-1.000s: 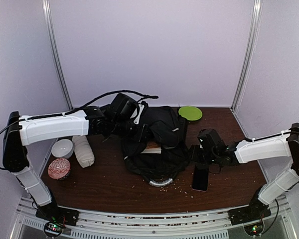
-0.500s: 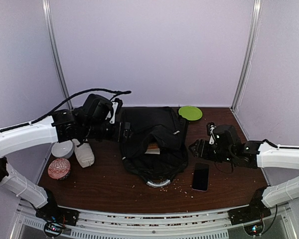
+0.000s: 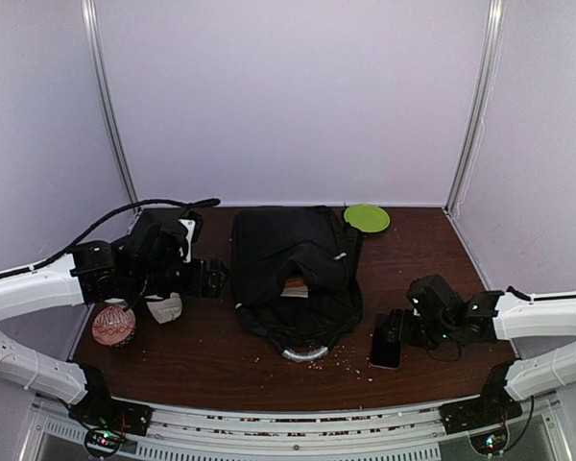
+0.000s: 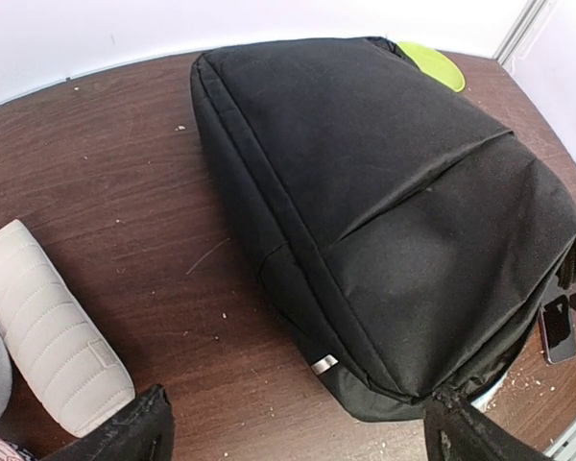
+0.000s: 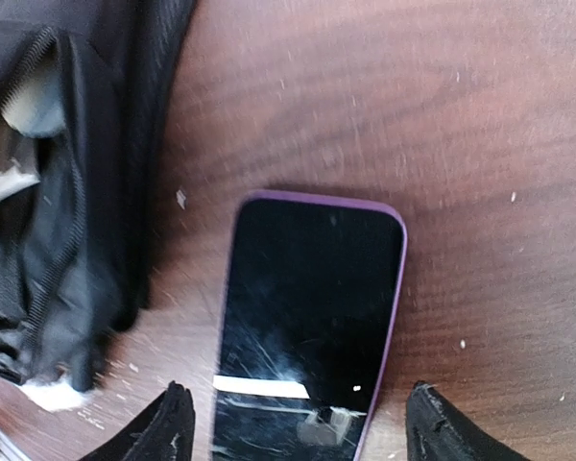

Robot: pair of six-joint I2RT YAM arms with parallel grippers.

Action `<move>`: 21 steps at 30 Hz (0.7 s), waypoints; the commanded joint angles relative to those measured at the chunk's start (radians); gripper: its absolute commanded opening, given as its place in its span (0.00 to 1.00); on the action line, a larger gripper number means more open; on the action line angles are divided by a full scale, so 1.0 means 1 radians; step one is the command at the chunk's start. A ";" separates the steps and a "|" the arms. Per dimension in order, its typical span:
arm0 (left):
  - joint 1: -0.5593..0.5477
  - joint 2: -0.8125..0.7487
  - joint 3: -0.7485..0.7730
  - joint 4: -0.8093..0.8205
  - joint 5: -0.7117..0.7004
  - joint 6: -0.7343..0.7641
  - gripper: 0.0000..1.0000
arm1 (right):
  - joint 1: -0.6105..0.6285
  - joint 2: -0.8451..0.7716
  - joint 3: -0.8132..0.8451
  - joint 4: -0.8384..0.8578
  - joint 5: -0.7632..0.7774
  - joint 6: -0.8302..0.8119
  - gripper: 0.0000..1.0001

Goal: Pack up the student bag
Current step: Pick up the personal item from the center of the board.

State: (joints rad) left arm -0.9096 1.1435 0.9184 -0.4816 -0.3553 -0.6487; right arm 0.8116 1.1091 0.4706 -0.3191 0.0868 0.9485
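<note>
The right gripper is hovering with its two fingers spread wide, straddling the near end of a black-screened smartphone in a purple case; whether the fingertips are touching it cannot be told. The phone is lying flat, screen up, on the dark brown wooden table, just beside the right edge of the large black fabric backpack, whose unzipped opening is showing pale contents there.

The left gripper is also standing with its fingers spread apart, holding nothing, and is pointing at the near left side of the backpack. To its left a ribbed beige fabric pouch is lying on the wood, apart from the bag.

From above, the backpack is lying in the middle of the table between both arms, its opening gaping toward the near edge. A flat lime-green disc is sitting at its far right corner, and a red patterned ball is resting near the left edge. Pale crumbs are dotting the wood.
</note>
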 commanded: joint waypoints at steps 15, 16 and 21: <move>0.007 -0.050 -0.128 0.155 0.023 0.044 0.91 | 0.041 0.273 0.192 -0.174 -0.004 0.018 0.87; 0.008 -0.048 -0.132 0.161 0.030 0.046 0.90 | 0.043 0.293 0.200 -0.183 -0.002 0.014 0.87; 0.008 -0.028 -0.139 0.178 0.055 0.053 0.90 | 0.050 0.345 0.204 -0.170 -0.016 0.028 0.87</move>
State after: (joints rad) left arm -0.9096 1.1091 0.7940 -0.3763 -0.3283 -0.6140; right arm 0.8513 1.4220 0.6655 -0.4614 0.0719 0.9699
